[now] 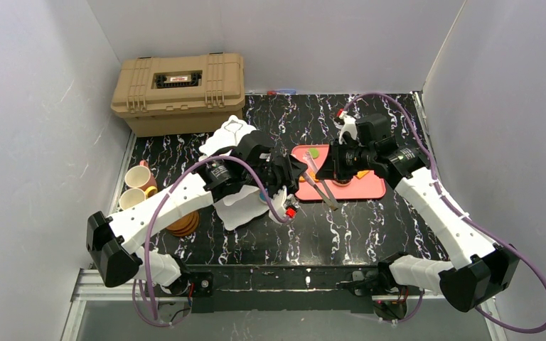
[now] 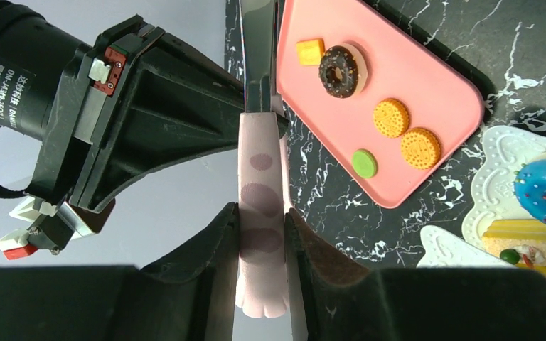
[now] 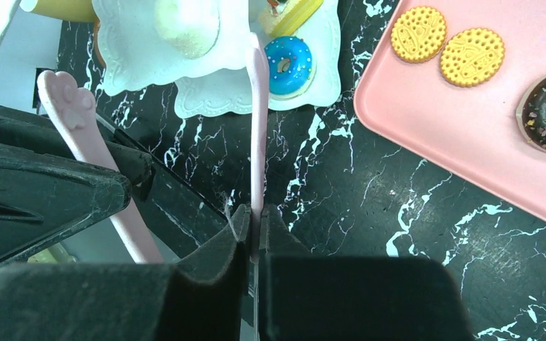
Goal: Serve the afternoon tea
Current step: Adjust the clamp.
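Pink paw-tipped tongs (image 1: 321, 186) hang over the table between both arms. My left gripper (image 2: 261, 213) is shut on one tong arm near its paw end, with both pads touching it. Shut on the other thin tong arm (image 3: 258, 128) is my right gripper (image 3: 254, 217). The white tiered stand (image 1: 240, 207) lies under my left arm; its plates (image 3: 156, 64) carry a blue doughnut (image 3: 288, 55) and other pastries. A chocolate doughnut (image 2: 339, 69), two biscuits (image 2: 390, 117), a green disc (image 2: 363, 163) and an orange square (image 2: 310, 51) lie on the pink tray (image 2: 441, 85).
A tan ribbed case (image 1: 178, 89) stands at the back left. A pink cup (image 1: 139, 175) and a yellow cup (image 1: 134, 198) sit at the left edge, with stacked brown saucers (image 1: 183, 224) in front of them. Grey walls close in both sides.
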